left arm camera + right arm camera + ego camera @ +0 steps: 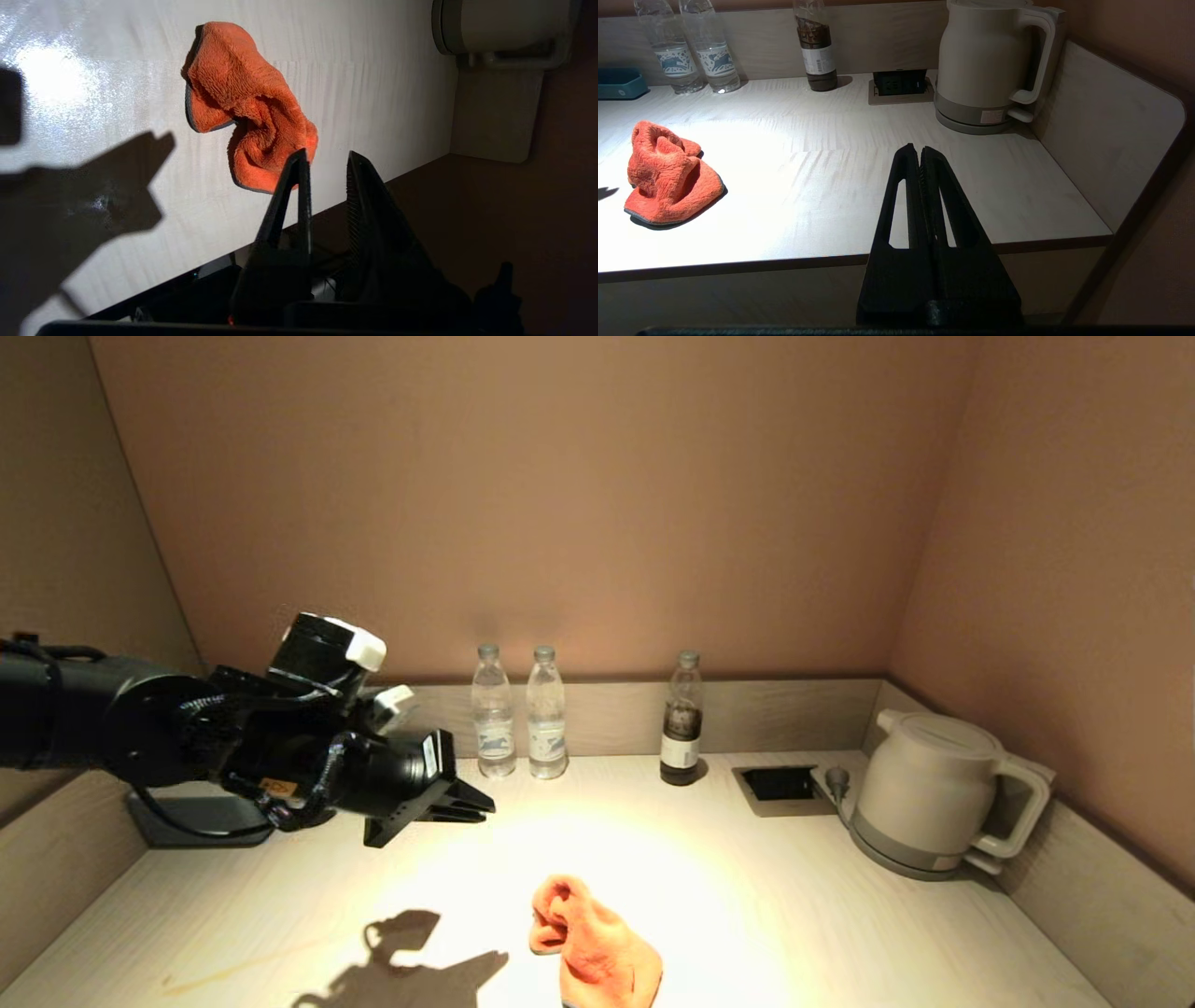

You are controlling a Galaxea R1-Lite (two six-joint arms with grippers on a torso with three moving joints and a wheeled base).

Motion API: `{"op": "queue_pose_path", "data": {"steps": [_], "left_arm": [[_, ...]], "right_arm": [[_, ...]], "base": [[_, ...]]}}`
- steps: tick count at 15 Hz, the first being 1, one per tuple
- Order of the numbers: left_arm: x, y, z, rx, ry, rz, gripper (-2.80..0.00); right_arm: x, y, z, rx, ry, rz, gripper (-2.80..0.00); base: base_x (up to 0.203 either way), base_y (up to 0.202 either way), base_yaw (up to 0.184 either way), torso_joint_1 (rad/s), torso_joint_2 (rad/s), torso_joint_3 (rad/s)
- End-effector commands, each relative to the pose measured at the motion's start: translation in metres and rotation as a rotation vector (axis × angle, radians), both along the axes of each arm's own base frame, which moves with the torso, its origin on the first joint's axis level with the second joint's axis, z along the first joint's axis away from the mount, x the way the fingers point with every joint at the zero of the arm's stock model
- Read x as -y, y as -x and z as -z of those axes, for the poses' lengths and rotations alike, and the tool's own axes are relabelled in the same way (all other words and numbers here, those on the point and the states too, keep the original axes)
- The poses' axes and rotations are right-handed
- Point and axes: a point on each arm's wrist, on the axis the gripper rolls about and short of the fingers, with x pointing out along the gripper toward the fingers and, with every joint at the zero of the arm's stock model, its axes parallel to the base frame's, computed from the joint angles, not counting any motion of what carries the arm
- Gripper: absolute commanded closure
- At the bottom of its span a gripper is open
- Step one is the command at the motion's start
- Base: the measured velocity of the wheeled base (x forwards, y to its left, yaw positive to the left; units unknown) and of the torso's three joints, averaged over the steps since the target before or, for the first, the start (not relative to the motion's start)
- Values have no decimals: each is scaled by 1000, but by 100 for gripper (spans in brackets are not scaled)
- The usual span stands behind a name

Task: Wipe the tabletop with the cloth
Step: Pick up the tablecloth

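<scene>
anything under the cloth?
The crumpled orange cloth lies directly on the tabletop; nothing pokes out at its edges. Whatever its folds cover is hidden.

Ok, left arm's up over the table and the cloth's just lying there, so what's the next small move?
Probably bring the left gripper down and toward the near edge, onto the cloth. The gripper hangs above the tabletop, apart from the crumpled cloth, and its fingers stand slightly parted with nothing between them, so no wiping can start until it has a grip. The right gripper sits shut, off the table's front edge.
</scene>
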Motion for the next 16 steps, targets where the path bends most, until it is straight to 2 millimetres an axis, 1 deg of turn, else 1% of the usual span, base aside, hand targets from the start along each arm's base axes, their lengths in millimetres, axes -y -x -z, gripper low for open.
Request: {"op": "queue_pose_path", "data": {"steps": [1, 2, 3, 4, 6, 8, 10, 12, 14, 16], "left_arm": [[27, 1, 22, -33, -57, 34, -280], [28, 1, 22, -31, -59, 34, -280], [37, 1, 25, -25, -77, 44, -280], [56, 4, 31, -20, -93, 79, -280], [71, 3, 33, -21, -113, 98, -280], [79, -4, 39, -47, -147, 100, -280], [83, -4, 43, -55, -169, 106, -280], [97, -4, 58, -58, -220, 144, -280], [100, -6, 68, -65, -273, 146, -280], [100, -6, 69, -66, -288, 145, -280]], "right_arm": [[0, 0, 0, -1, 0, 0, 0], [0, 0, 0, -1, 0, 0, 0], [0, 0, 0, -1, 0, 0, 0], [0, 0, 0, -1, 0, 0, 0], [0, 0, 0, -1, 0, -1, 0], [0, 0, 0, -1, 0, 0, 0], [0, 0, 0, -1, 0, -1, 0], [0, 0, 0, -1, 0, 0, 0], [0, 0, 0, -1, 0, 0, 0], [0, 0, 0, -1, 0, -1, 0]], "base": [[0, 0, 0, 0, 0, 0], [0, 0, 0, 0, 0, 0], [0, 0, 0, 0, 0, 0], [0, 0, 0, 0, 0, 0], [0, 0, 0, 0, 0, 0], [0, 0, 0, 0, 0, 0], [0, 0, 0, 0, 0, 0], [0, 0, 0, 0, 0, 0], [0, 0, 0, 0, 0, 0], [0, 0, 0, 0, 0, 0]]}}
